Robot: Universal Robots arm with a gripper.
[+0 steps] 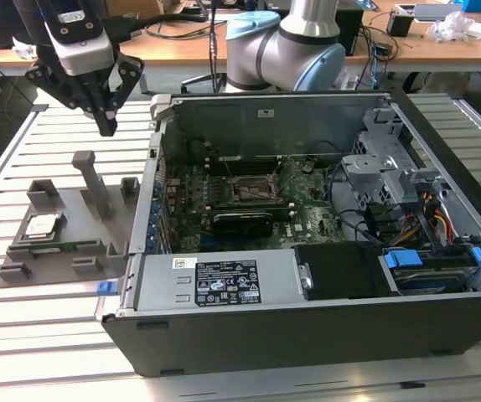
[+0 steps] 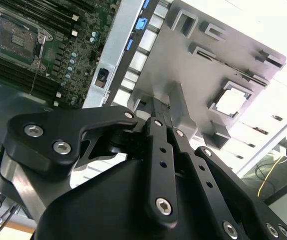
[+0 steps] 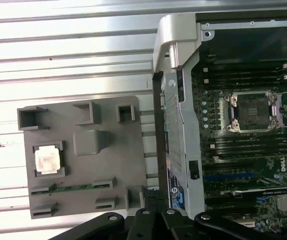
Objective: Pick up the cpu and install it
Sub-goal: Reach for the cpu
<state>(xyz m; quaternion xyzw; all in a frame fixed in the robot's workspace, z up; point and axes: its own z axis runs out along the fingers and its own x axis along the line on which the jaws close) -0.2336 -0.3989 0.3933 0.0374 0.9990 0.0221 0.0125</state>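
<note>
Well — cpu point(image 3: 47, 160) flat, metal top upward.

A grey holder tray point(image 1: 73, 208) lies on the slatted metal table point(image 1: 48, 322) below the gripper point(image 1: 106, 126), its upright post point(image 1: 95, 180) nearest the tip. A green circuit strip point(image 1: 60, 246) sits along the tray's edge farther from the gripper. Beside the gripper, toward the exterior view's right, an open computer case point(image 1: 307, 327) shows a green motherboard point(image 1: 307, 219), a black socket frame point(image 1: 249, 189) and coloured cables point(image 1: 437, 222). A wooden desk point(image 1: 182, 52) runs behind.
</note>
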